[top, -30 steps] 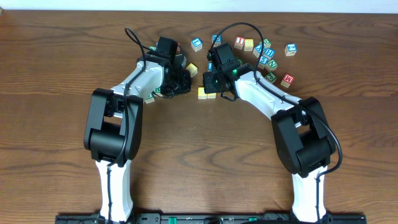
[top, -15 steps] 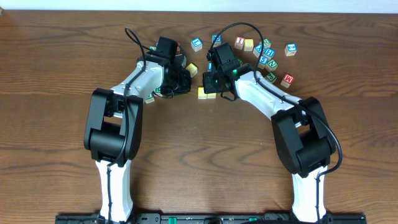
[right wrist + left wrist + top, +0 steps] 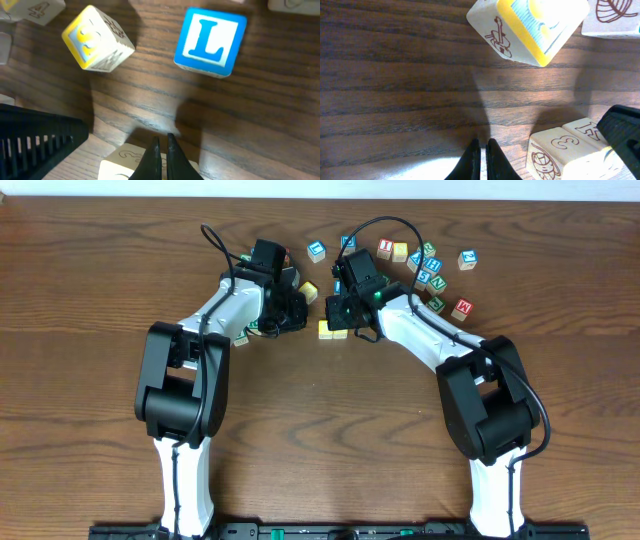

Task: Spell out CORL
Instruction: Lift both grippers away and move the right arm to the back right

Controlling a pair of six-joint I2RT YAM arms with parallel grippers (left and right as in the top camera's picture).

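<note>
On the table [image 3: 280, 100], the L cube [image 3: 210, 41] lies before the right claw [image 3: 162, 140].

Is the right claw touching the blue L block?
Apart. In the right wrist view, bare table shows between the tips of the shut right claw and the blue L block.
</note>
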